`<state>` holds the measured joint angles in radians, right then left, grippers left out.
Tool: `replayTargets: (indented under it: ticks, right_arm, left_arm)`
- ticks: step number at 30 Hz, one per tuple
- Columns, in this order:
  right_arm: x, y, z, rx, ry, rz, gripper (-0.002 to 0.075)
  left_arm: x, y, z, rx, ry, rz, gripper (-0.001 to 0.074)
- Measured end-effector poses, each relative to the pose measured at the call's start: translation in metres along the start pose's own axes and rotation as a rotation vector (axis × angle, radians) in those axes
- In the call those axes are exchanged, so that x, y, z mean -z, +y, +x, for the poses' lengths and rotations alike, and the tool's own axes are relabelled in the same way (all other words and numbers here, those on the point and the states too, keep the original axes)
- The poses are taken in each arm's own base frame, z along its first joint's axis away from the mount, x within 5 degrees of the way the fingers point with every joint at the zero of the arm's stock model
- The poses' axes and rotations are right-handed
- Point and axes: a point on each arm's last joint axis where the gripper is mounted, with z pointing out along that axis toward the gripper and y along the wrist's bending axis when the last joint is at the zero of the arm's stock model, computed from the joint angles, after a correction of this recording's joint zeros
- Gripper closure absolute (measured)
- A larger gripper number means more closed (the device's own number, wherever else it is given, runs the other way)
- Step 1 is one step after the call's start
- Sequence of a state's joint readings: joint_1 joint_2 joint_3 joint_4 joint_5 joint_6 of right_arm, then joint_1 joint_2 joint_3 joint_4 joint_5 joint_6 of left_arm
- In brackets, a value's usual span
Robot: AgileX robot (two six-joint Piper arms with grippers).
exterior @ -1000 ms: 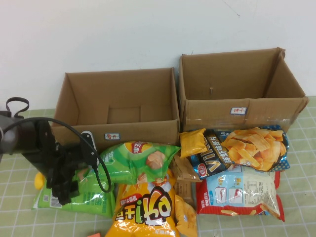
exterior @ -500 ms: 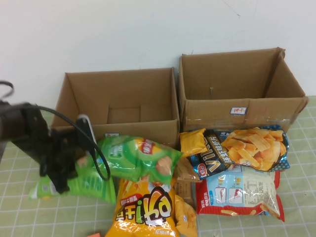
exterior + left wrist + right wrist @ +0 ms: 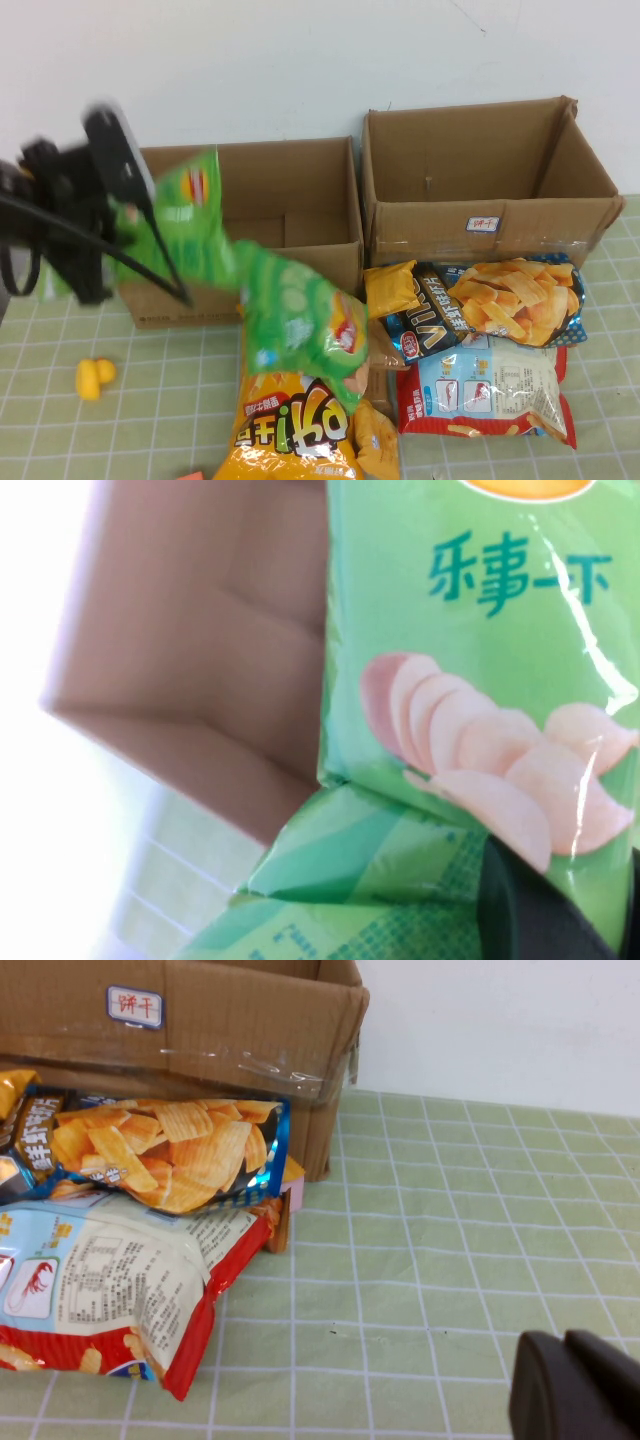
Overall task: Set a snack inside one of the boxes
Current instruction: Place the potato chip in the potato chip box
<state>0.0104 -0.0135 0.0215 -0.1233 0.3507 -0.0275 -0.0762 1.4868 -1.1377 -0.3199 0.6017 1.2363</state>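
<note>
My left gripper [image 3: 125,225] is raised in front of the left cardboard box [image 3: 250,170] and is shut on a green chip bag [image 3: 195,225]. That bag fills the left wrist view [image 3: 480,680], with a black finger [image 3: 545,915] pressed on it. A second green chip bag [image 3: 300,320] hangs tilted below it, over the snack pile; I cannot tell if it is held. The right cardboard box [image 3: 480,130] stands open. My right gripper [image 3: 578,1388] is shut and empty, well above the green checked cloth beside that box [image 3: 200,1020]; it is out of the high view.
An orange bag [image 3: 295,430], a dark bag of wavy chips [image 3: 500,300] and a white-and-red bag [image 3: 490,390] lie in front of the boxes. A small yellow object [image 3: 96,377] lies on the cloth at the left. A white wall stands behind the boxes.
My left gripper has risen from the table up to the left box's front, lifting the green bag. The second green bag has swung up and right. The yellow object is now uncovered.
</note>
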Motion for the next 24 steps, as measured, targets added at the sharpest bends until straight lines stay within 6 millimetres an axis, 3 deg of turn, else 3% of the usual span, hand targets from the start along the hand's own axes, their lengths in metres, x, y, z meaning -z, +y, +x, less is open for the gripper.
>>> replayTargets:
  ticks: [4,9,15,24]
  right_arm:
    - [0.000,0.000,0.000,0.000,0.000,0.000,0.0728]
    - [0.000,0.000,0.000,0.000,0.000,0.000,0.0728]
    - [0.000,0.000,0.000,0.000,0.000,0.000,0.0728]
    - [0.000,0.000,0.000,0.000,0.000,0.000,0.0728]
  left_arm:
    - [0.030,0.009,-0.020,0.164,-0.202,-0.134,0.0657]
    - [0.036,0.025,-0.030,0.349,-0.363,-0.286,0.0657]
    - [-0.004,0.037,-0.031,0.382,-0.356,-0.248,0.0657]
    - [-0.082,0.081,-0.046,0.431,-0.366,-0.212,0.0676]
